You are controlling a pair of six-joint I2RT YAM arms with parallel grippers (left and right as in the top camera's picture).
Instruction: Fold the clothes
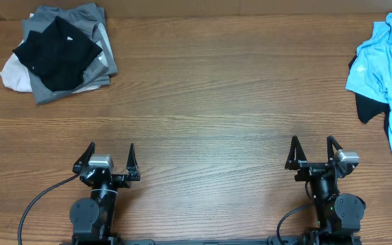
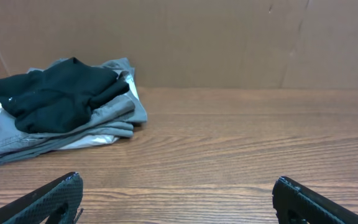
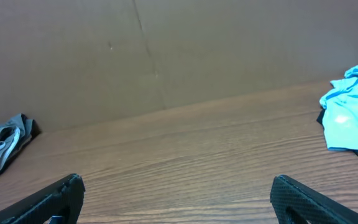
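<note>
Black shirt tops the far-left pile, light blue garment far right — left end effector and right end effector gape wide, empty.

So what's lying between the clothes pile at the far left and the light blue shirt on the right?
Nothing: in the overhead view, only bare wooden table separates the clothes pile from the light blue shirt.

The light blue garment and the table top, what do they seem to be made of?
The light blue garment looks like soft, matte fabric, perhaps cotton: it lies crumpled in loose folds. The table shows brown wood grain with a smooth finish; solid wood or laminate, I cannot tell.
</note>
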